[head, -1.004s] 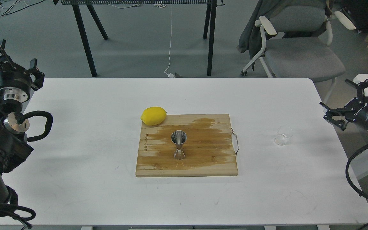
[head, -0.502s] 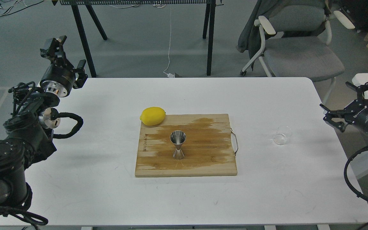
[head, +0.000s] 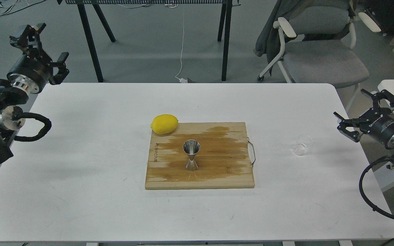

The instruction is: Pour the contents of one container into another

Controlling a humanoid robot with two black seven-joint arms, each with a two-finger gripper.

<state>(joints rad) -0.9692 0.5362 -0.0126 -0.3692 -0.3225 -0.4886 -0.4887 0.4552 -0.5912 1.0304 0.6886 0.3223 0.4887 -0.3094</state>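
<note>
I am at the reach: my right claw (head: 364, 114), spread and empty, must close around the clear cup (head: 303, 145), then carry it to the jigger (head: 191, 155).

- Table (head: 80, 143): plain white top.
- Cutting board (head: 224, 171): light tan wood in lengthwise strips, with a wide darker brown patch across the middle; small dark lettering along its left edge.
- Lemon (head: 164, 123): bright yellow.
- Jigger (head: 191, 154): shiny silver steel.
- Cup (head: 302, 145): clear, colourless.
- Left gripper (head: 39, 46) and right gripper (head: 366, 111): black, each on a silver wrist ring.
- Chair (head: 320, 58): grey seat, white frame and armrests.
- Floor (head: 149, 51): grey.
</note>
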